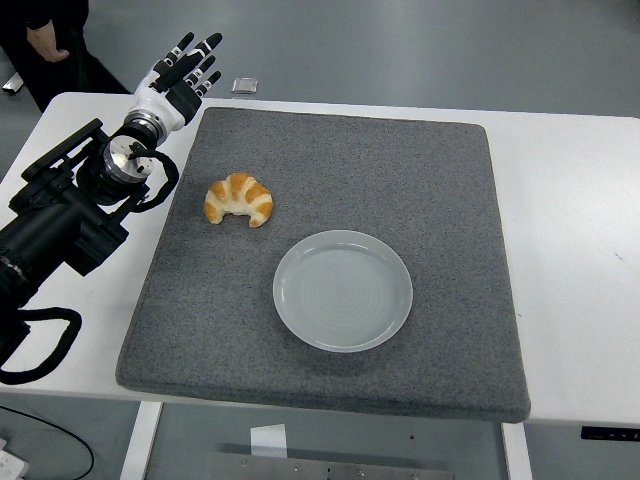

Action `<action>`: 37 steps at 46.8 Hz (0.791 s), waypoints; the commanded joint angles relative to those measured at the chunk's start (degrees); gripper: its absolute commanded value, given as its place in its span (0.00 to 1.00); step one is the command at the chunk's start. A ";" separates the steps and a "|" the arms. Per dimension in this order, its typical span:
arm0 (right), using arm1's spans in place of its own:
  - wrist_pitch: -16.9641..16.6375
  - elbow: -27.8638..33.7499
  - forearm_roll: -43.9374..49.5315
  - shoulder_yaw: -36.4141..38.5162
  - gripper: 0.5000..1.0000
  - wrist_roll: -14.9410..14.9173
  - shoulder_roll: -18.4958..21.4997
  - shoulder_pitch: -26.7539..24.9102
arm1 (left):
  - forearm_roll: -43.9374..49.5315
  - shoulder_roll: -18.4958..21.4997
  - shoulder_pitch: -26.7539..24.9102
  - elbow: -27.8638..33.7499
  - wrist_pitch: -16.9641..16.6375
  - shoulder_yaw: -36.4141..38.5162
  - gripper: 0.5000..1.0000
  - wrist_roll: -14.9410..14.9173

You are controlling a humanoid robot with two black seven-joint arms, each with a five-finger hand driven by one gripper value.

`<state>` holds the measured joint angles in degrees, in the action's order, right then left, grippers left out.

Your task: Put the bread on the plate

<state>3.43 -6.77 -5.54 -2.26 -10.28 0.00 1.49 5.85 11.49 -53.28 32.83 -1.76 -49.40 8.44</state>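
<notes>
The robot's left hand [183,70], white at the palm with black-and-white banded fingers, sits over the far left corner of the white bench [570,200], at about ten o'clock from the middle of the scene. Its fingers are spread and extended upward and away, holding nothing. The black left arm [60,215] runs back from it toward the left edge of the view, with a loop of black cable [40,345] hanging below it near eight o'clock.

At roughly five o'clock from the hand, well apart from it, the golden-brown crescent-shaped croissant [239,199] lies on the thick grey felt-like mat [400,160] that covers most of the bench. The bread rests in the mat's left half, ends pointing toward the near edge.

At about four o'clock from the croissant, near but not touching it, the round pale grey plate [343,290] sits flat at the middle of the mat, with nothing on it.

Beyond the bench at twelve o'clock, a small square object [245,85] lies on the grey floor. At the top left corner, part of a person in dark clothing [45,40] shows.
</notes>
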 commanded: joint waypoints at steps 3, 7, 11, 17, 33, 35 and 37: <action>0.00 0.00 0.00 -0.02 0.86 0.00 0.00 0.00 | -1.28 0.02 -0.07 0.22 0.00 0.79 1.00 0.09; 0.00 0.00 0.00 -0.02 0.86 0.00 0.00 0.00 | -3.22 -0.07 -0.07 0.04 -0.17 -0.17 1.00 0.09; 0.00 0.00 0.00 -0.02 0.86 0.00 0.00 0.00 | -3.48 -0.07 -0.15 0.04 -0.09 -0.17 1.00 0.09; 0.00 0.00 0.00 -0.02 0.86 0.00 0.00 0.00 | -3.48 -0.07 -0.33 0.13 -0.09 -0.17 1.00 0.09; 0.00 0.00 0.00 -0.02 0.86 0.00 0.00 0.00 | -7.95 0.99 -2.44 0.48 1.32 3.60 1.00 -0.26; 0.00 0.00 0.00 -0.02 0.86 0.00 0.00 0.00 | -10.24 1.25 -2.96 0.48 1.32 5.44 1.00 -0.18; 0.00 0.00 0.00 -0.02 0.86 0.08 0.00 0.00 | -12.26 1.60 -3.49 0.39 1.06 7.11 1.00 -0.26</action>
<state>3.43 -6.77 -5.54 -2.28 -10.28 0.00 1.50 -3.33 12.62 -56.03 33.31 -0.36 -44.74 8.18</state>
